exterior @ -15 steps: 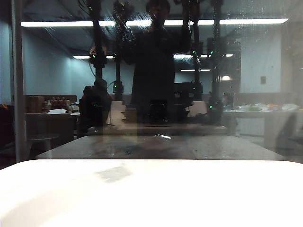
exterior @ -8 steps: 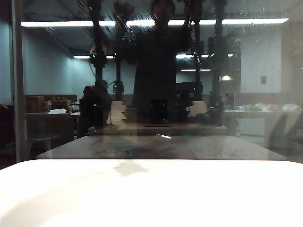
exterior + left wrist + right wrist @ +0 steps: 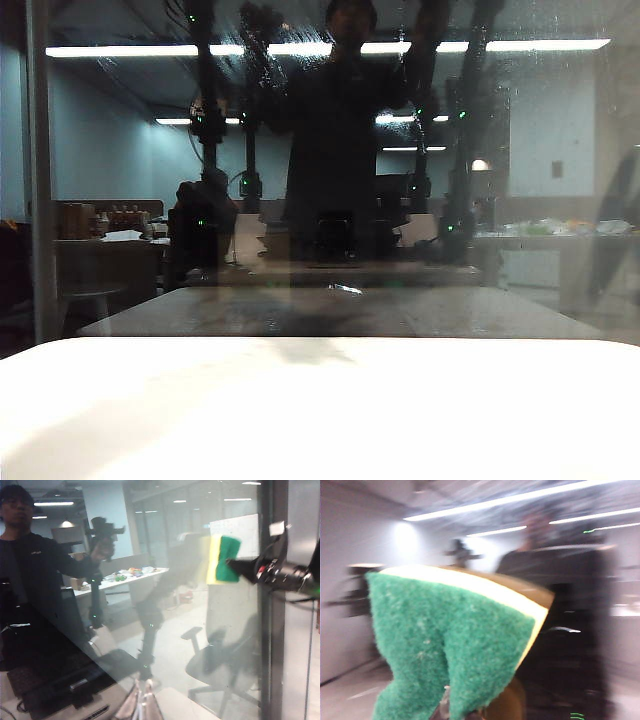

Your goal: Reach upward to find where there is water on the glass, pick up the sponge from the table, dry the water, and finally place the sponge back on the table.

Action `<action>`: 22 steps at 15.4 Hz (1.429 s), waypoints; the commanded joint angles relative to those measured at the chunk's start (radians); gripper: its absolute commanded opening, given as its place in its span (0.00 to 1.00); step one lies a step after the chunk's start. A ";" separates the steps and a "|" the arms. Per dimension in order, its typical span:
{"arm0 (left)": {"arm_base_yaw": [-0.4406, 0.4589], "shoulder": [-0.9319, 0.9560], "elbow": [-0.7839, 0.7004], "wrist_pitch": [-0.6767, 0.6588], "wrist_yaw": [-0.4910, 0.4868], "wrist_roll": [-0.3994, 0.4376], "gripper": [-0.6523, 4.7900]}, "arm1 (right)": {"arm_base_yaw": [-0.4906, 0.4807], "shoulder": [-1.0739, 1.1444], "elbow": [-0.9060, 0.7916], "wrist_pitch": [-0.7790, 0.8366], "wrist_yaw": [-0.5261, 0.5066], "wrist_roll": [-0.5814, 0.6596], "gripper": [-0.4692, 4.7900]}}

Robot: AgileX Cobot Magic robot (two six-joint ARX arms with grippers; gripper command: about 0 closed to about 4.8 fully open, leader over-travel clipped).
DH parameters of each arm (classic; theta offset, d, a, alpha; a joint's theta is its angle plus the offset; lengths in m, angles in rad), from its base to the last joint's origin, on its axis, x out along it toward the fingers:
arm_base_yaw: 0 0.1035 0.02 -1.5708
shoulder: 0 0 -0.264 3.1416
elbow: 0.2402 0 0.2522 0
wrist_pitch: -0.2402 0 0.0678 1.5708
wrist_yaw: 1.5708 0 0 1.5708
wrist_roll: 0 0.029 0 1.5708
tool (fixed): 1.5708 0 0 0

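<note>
on the far left, the grey frame bar (image 3: 38, 170) stands upright at the edge of the glass (image 3: 120, 130), and the white desk (image 3: 320, 410) runs bare along the near side of the exterior view. across the top of the pane, thin whitish streaks and specks of water (image 3: 255, 45) show against the mirrored strip lights (image 3: 130, 50), with a dark figure (image 3: 335, 130) reflected in the middle. no arm shows directly in that view, only reflections. the left pincer shows at the bottom of its own wrist view, closed with nothing in it. that view looks along the glass, and there, high up on the right, the right pincer (image 3: 235, 565) is clamped tight on the sponge (image 3: 222, 559), yellow foam against the pane, green layer toward the arm. in the right wrist view the sponge (image 3: 455, 645) fills the picture, green scouring side toward the camera, pinched at its lower edge, blurred, well above the desk.
</note>
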 commanded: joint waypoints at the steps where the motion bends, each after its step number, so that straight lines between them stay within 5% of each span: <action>1: 0.000 -0.005 0.003 0.009 -0.002 0.000 0.11 | -0.127 -0.010 0.029 -0.006 0.017 0.049 0.07; 6: 0.000 -0.005 0.003 0.009 -0.002 0.000 0.11 | -0.330 -0.012 0.041 -0.032 -0.052 0.132 0.07; 10: 0.000 -0.005 0.003 0.009 -0.002 0.000 0.11 | -0.350 -0.011 0.041 -0.058 -0.078 0.150 0.07; 22: 0.000 0.000 0.003 0.038 -0.002 0.001 0.11 | 0.237 0.101 0.034 -0.122 0.045 -0.009 0.07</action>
